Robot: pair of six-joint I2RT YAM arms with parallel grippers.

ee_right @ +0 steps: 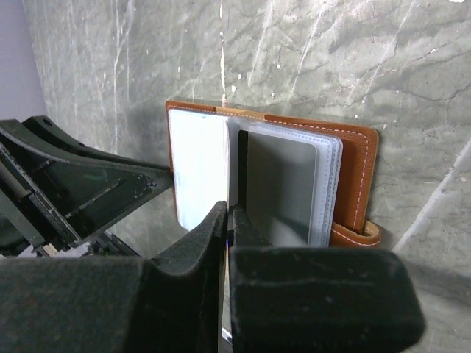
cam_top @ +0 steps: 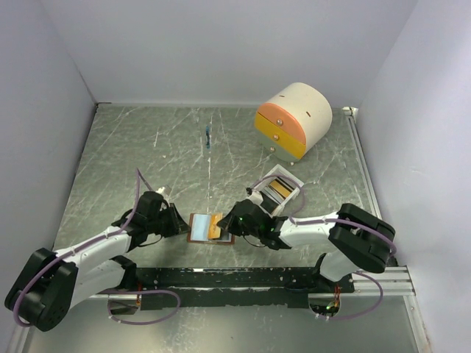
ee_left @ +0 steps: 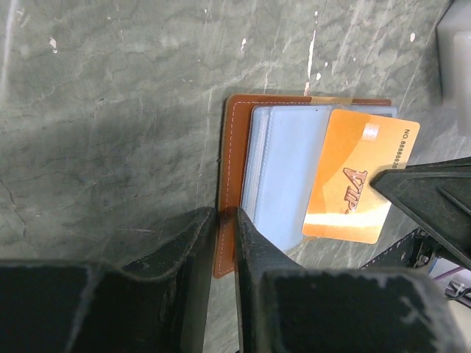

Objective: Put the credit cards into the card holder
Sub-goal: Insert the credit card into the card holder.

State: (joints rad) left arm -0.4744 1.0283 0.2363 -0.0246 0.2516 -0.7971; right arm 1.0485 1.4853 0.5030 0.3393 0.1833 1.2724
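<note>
The card holder [cam_top: 200,226] lies open on the table, brown leather with pale blue-grey clear sleeves [ee_left: 283,176]. My left gripper [ee_left: 225,215] is part open around its brown left edge. An orange credit card [ee_left: 359,184] lies tilted over the holder's right half, its lower corner past the holder's edge. My right gripper [cam_top: 232,223] is shut on that card's side; in the right wrist view the right gripper [ee_right: 229,209] shows the card only edge-on. A grey card [ee_right: 280,187] sits inside one sleeve of the card holder [ee_right: 359,176].
A white tray [cam_top: 293,184] holding more cards stands just behind the right gripper. A cream-and-orange drawer box [cam_top: 294,118] sits at the back right. A small blue object [cam_top: 208,137] lies at the back centre. Walls close in the table on three sides.
</note>
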